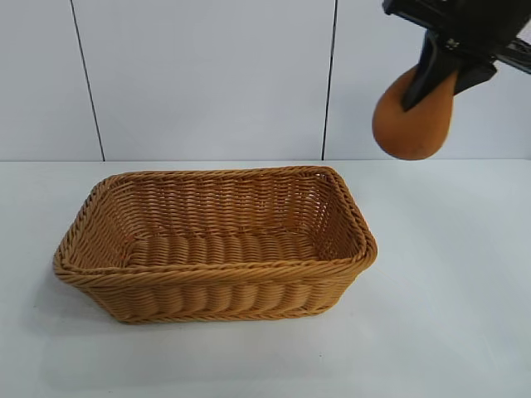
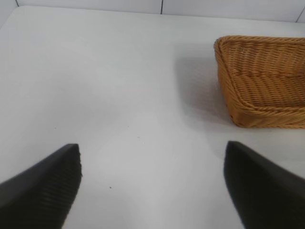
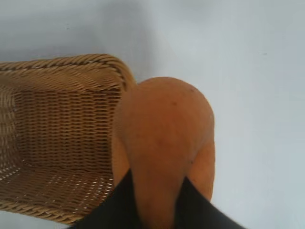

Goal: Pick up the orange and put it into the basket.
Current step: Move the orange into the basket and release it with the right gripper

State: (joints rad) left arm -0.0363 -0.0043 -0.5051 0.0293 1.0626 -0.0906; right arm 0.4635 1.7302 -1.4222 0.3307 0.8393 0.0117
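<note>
Plain white tabletop point(image 1: 465, 290) up front, and behind it a white panelled wall point(image 1: 207, 75) — thin dark seams running down it, soft even light.

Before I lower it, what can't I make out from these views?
- Orange's narrow end: covered by right gripper in exterior and right wrist views.
- Basket: cut off by the left wrist frame edge.
- Left gripper: only its fingertips show, open over the table.
</note>
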